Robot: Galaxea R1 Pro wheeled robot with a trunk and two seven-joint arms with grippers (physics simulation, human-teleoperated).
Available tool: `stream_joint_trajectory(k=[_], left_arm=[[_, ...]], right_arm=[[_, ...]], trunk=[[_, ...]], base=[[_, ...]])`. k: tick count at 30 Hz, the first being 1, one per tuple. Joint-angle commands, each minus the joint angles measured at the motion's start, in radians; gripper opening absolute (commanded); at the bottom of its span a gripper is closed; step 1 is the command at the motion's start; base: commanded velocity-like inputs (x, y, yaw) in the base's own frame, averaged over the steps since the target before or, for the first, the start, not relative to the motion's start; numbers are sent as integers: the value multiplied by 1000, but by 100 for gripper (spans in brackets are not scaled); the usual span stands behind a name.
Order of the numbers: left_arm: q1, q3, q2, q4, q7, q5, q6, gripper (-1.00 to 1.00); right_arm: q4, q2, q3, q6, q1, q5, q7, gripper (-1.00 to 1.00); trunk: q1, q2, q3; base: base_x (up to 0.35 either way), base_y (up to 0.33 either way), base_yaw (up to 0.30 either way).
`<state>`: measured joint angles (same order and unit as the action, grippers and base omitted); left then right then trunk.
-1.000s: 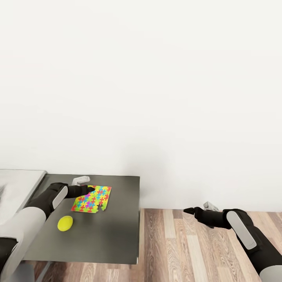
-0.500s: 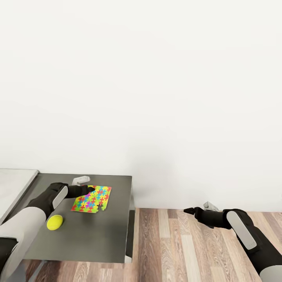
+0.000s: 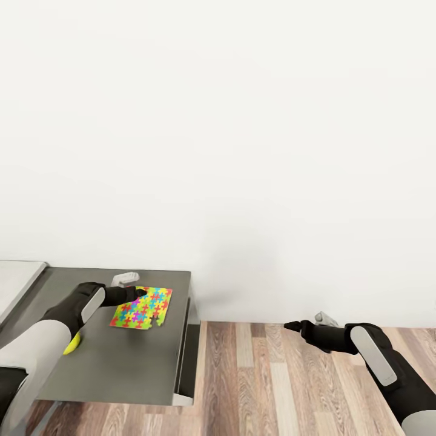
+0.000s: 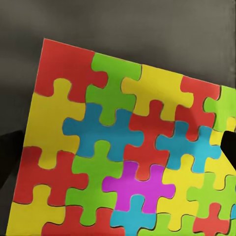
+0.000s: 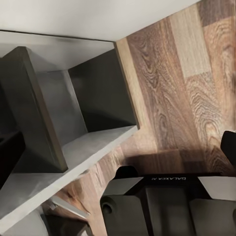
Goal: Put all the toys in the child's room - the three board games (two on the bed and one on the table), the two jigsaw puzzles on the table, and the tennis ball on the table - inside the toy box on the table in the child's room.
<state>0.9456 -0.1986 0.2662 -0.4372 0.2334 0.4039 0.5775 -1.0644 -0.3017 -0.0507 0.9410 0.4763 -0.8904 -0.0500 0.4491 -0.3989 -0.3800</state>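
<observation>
Left gripper (image 3: 140, 293) is pinching the far-left corner of the jigsaw puzzle (image 3: 142, 307) and we're seeing the bright sheet hanging just above the dark table (image 3: 121, 363), tilted a little. Up close, its red, yellow, blue and green pieces (image 4: 123, 162) are spreading wide over the grey top. We're catching the tennis ball (image 3: 72, 345) peeking out from behind the left forearm. Over on the right, the right gripper (image 3: 292, 326) is hovering above the wooden floor (image 3: 272, 387), fingers looking wide apart, empty.
</observation>
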Motion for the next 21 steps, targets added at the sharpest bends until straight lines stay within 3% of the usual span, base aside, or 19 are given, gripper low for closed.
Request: stream_joint_trajectory(k=[1,21], left_arm=[[-1,-5,-1,12,4,0,3,100],[-1,-4,-1,12,7,0,3,100]], right_arm=[[0,-1,-1,2,1,5,-5,100],[0,0,0,2,1,5,-5,100]], trunk=[[1,-1,-2],[1,-1,-2]], base=[[0,-222,0],[-27,-170,0]])
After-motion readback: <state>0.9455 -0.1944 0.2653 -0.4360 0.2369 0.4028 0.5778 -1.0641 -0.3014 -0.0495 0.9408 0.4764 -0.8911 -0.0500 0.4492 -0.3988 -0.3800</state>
